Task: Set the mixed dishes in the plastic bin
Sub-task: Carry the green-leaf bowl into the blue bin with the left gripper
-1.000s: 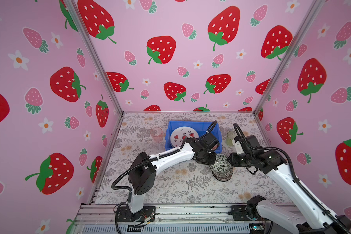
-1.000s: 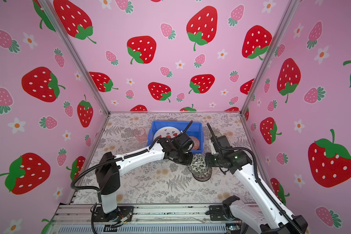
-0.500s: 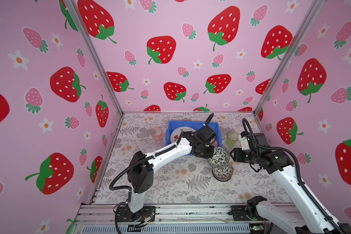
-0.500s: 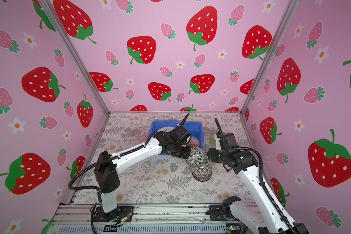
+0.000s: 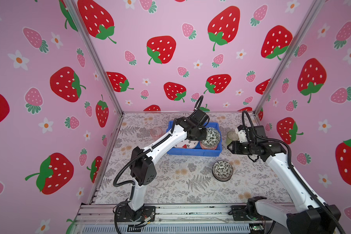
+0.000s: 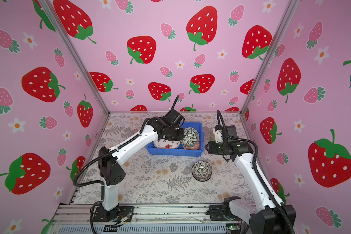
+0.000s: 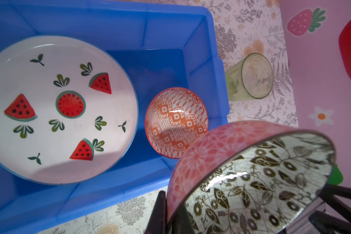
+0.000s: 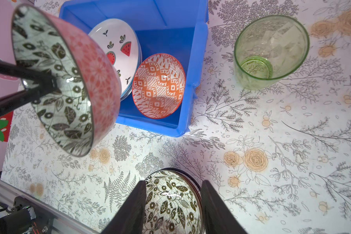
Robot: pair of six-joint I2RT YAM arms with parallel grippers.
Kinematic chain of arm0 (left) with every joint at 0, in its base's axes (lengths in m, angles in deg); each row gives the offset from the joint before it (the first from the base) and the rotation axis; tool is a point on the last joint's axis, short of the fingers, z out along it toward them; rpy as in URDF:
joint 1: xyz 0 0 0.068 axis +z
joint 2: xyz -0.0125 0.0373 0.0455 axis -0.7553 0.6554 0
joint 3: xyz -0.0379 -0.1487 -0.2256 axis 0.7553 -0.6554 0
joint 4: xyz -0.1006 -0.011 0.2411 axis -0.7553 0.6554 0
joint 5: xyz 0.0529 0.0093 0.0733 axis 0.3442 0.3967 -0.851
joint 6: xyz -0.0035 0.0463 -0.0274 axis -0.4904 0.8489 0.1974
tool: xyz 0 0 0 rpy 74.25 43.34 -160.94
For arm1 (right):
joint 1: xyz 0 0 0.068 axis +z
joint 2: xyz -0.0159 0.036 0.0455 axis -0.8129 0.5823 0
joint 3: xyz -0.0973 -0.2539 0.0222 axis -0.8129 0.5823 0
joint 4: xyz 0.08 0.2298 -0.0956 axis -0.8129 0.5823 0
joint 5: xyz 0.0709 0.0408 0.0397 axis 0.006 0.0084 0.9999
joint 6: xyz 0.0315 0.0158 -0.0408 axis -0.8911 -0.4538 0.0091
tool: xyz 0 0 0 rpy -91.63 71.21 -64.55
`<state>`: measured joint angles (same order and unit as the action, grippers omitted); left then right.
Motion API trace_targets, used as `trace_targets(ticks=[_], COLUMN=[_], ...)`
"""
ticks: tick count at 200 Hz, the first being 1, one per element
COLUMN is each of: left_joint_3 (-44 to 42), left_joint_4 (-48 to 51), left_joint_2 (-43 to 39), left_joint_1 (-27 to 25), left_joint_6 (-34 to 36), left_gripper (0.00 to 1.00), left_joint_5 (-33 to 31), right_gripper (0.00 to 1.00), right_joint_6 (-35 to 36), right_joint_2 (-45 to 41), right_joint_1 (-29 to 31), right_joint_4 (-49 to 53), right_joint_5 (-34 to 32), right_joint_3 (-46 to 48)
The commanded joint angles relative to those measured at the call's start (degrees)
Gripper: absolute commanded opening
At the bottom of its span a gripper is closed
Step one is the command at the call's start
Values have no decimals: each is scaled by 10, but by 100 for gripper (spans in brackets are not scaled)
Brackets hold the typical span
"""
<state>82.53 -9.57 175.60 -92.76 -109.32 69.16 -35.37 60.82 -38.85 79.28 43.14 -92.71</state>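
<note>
We found the left gripper clenched on the rim of a round bowl, pink-red floral outside and black-leaf-patterned inside. It held the bowl tilted above the right part of the bright blue rectangular plastic bin. A small orange-red patterned bowl lay in the bin below it, beside a white round plate with watermelon slices.

The right gripper stood released and empty, right of the bin. A second leaf-patterned bowl sat on the table nearer than the bin. A green translucent tumbler stood just right of the bin and a pink translucent tumbler just left.

We judged lowering to be the step in hand. We recommended levelling the held bowl, keeping it inside the walls, and letting go only once it rested, since a drop onto the orange-red bowl could chip both.
</note>
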Motion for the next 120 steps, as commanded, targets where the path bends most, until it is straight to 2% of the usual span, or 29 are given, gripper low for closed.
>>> trace_targets(ticks=[1,34,115,120], left_joint_3=[56,103,117,117], left_joint_4=[27,36,39,40], left_joint_2=[37,88,142,144], left_joint_1=[10,24,48,50], left_joint_6=[6,18,39,40], left_gripper=[0,0,0,0], left_joint_5=[1,25,63,80], right_gripper=[49,50,50,51], right_joint_6=[41,56,62,61], right_joint_2=[10,20,10,7], right_joint_1=[-4,-7,-16,-17], right_joint_4=[-16,-21,-28,-28], right_joint_5=[16,18,25,24], right_joint_3=[-15,-8,24,28])
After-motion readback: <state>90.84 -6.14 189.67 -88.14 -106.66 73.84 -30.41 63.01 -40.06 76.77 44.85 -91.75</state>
